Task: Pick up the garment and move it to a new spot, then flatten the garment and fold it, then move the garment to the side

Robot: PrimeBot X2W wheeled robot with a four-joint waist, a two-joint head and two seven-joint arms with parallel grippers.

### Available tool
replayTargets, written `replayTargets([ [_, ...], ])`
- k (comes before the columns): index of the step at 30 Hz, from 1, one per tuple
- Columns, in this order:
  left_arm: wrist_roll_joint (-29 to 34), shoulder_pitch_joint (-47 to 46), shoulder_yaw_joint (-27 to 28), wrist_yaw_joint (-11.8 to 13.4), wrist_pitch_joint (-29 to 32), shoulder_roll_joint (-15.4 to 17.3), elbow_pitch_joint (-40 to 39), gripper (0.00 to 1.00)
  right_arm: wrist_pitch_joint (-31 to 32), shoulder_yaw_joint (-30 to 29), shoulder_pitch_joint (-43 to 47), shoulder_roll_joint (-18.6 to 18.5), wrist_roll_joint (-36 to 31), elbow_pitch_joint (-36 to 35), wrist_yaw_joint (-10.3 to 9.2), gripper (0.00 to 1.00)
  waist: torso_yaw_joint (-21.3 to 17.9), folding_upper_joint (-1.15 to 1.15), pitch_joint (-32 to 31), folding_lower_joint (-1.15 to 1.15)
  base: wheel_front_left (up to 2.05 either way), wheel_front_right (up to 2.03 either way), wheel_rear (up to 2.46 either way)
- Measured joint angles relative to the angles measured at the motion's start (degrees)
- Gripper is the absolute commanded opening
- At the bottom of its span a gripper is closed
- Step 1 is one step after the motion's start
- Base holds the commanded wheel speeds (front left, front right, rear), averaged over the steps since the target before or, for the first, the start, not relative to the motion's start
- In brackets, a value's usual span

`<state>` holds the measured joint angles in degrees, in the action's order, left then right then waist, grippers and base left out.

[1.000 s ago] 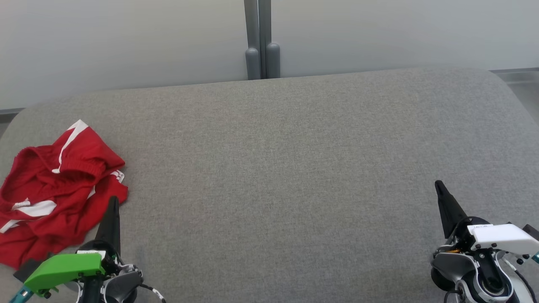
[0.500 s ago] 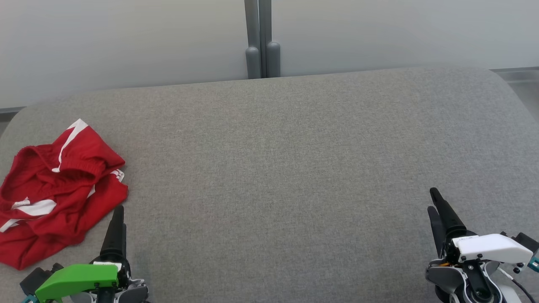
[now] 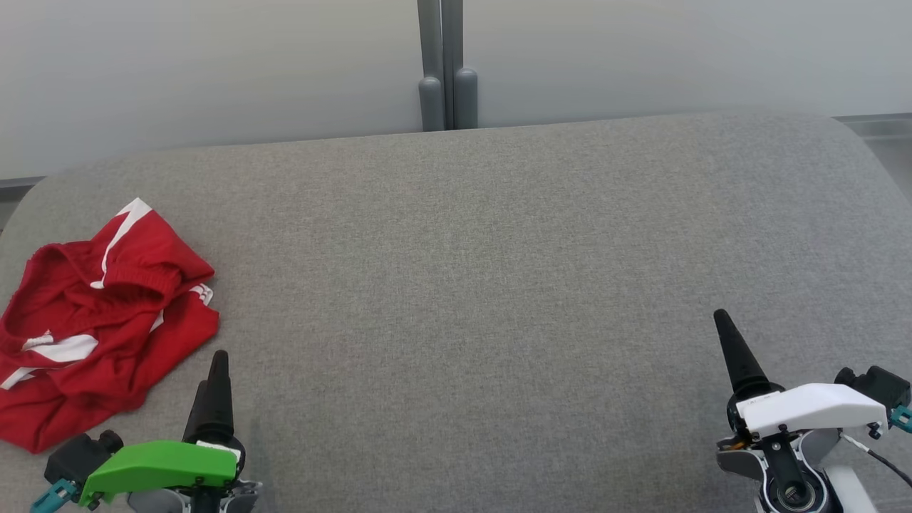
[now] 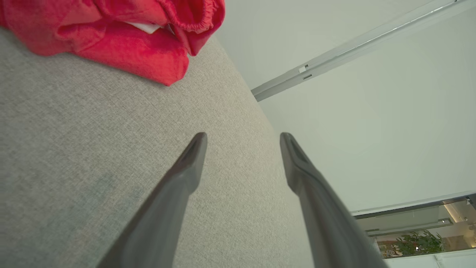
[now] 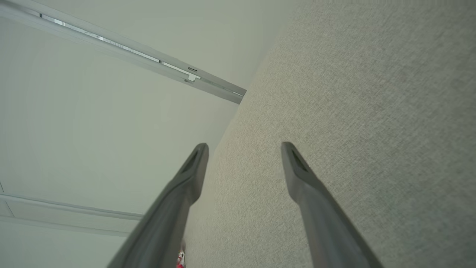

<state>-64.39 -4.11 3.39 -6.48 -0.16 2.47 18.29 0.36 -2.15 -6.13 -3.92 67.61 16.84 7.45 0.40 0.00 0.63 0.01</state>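
A grey fabric-covered surface [image 3: 499,249] with rounded far corners spans the foreground. Behind it stands a pale, evenly lit wall [image 3: 214,71], divided by a grey vertical post [image 3: 447,64].

Illumination was bright, even and diffuse, casting only faint soft shadows on the grey upholstery [image 3: 456,285]; the head view was sharp and evenly exposed, while both wrist views showed wide-angle stretching toward their edges

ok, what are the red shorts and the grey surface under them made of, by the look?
Red shorts: thin soft textile, probably sports polyester; matte, crumpled folds, gathered elastic waistband. Grey surface: woven upholstery-type fabric, matte, heathered weave visible; what lies beneath cannot be told.
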Motion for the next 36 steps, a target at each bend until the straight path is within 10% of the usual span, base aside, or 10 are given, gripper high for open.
replayTargets([
  [36, 28.8, -1.3, -4.2, 2.2, -6.7, 1.1, 1.7, 1.0, -6.9, 3.6, -1.7, -0.9, -27.9, 2.3, 0.01, 1.0, 0.1, 0.0, 0.4, 0.0, 0.0, 0.0, 0.0],
])
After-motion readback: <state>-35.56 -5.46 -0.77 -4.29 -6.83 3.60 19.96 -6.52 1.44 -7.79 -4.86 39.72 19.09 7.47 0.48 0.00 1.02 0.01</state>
